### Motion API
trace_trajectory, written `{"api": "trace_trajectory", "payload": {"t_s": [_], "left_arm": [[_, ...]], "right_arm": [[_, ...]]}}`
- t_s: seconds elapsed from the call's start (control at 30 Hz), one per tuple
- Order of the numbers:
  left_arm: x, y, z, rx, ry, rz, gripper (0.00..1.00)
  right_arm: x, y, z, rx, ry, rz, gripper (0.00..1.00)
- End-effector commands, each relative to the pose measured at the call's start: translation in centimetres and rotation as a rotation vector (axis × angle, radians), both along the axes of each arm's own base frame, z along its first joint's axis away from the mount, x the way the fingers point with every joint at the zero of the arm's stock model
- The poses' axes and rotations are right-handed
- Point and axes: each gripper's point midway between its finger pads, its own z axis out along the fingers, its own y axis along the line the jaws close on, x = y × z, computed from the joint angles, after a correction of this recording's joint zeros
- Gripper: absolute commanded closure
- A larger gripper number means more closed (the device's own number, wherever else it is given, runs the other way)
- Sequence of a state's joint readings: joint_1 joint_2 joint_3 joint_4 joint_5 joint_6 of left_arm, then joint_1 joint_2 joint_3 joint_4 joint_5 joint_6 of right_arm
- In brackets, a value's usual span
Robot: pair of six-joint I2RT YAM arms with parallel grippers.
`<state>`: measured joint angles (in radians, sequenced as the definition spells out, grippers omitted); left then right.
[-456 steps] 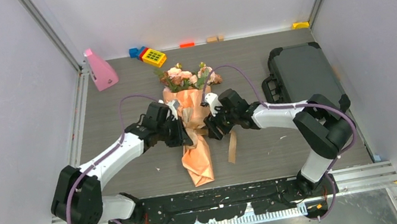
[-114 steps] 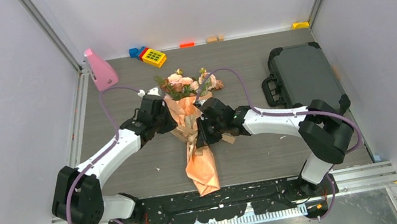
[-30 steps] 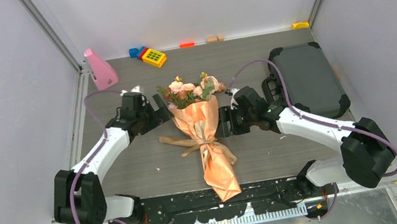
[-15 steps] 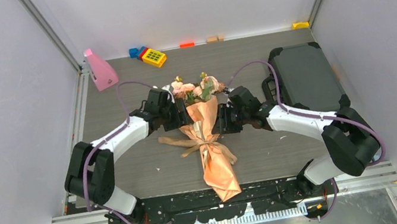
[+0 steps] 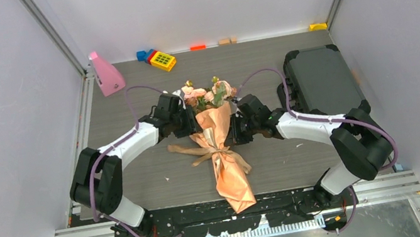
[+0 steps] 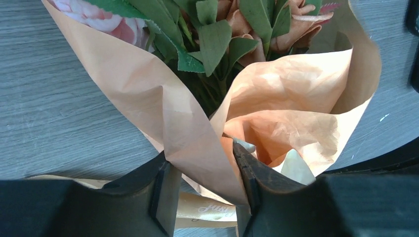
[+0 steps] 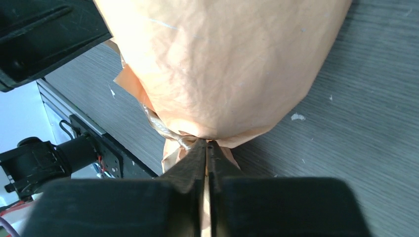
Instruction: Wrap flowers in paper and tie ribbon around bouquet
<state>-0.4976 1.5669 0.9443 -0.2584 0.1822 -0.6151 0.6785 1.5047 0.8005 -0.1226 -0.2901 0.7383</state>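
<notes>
Top view, centre frame: the bouquet (image 5: 215, 132) lies flat, the flowers (image 5: 207, 93) wrapped in the paper (image 5: 231, 182) and the ribbon (image 5: 190, 152) knotted at the waist, so wrapping and tying look done. The left gripper (image 6: 202, 170) is closing around a paper fold below the blooms. The right gripper (image 7: 206, 148) is pinched nearly closed at the cone's edge, possibly on paper; the view is unclear.

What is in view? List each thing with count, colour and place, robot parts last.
flowers: one bunch, pink with green leaves, atop the cone
paper: one cone, peach-orange, table centre
ribbon: one, tan, tied round the cone
case: one, dark grey, right side
pink wedge: one, far left corner
toy blocks: one cluster, blue, red, yellow, far edge
small blocks: several, red, tan, yellow, far wall
table: one, grey wood-grain
left tool: one, black, closing around a paper fold
right tool: one, black, pinching the paper's edge
</notes>
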Motion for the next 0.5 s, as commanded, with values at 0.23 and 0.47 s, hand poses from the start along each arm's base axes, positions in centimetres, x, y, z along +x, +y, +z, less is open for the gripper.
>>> {"api": "trace_trajectory", "payload": {"t_s": [0.23, 0.47], "left_arm": [[0.9, 0.8, 0.3, 0.089, -0.056, -0.034, 0.92], [1.0, 1.7, -0.2, 0.149, -0.069, -0.054, 1.00]], "right_arm": [[2.0, -1.7, 1.2, -0.065, -0.109, -0.106, 0.99], [2.7, -4.4, 1.2, -0.148, -0.154, -0.170, 0.99]]}}
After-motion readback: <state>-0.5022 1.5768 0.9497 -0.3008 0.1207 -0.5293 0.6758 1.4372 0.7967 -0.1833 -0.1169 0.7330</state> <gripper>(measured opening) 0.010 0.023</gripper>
